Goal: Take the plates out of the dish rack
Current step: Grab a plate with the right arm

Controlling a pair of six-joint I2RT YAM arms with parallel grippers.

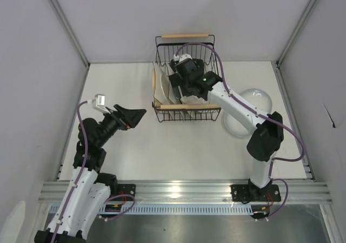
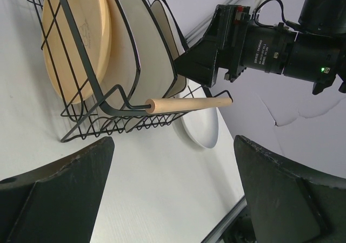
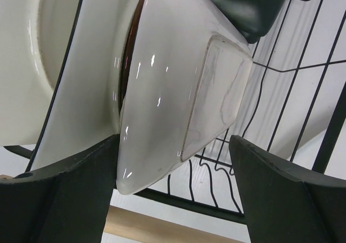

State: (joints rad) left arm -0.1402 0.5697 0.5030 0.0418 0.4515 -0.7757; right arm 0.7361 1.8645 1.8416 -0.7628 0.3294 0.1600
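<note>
The dish rack [image 1: 211,111] is a black wire basket with two wooden bar handles, at the back middle of the table. Plates stand on edge at its left end: a tan round one [image 2: 75,37] and white ones [image 2: 135,43]. My right gripper [image 1: 175,90] reaches down into the rack, open. A white square plate [image 3: 173,80] has its corner between the fingers, close against the left finger [image 3: 59,199] and clear of the right one. My left gripper [image 1: 136,115] hangs open over bare table left of the rack, with nothing between its fingers [image 2: 54,199].
A white round plate [image 1: 258,101] lies flat on the table right of the rack, partly under my right arm. The rack's near wooden handle [image 2: 186,103] faces the left gripper. Grey walls close in the table on both sides and at the back.
</note>
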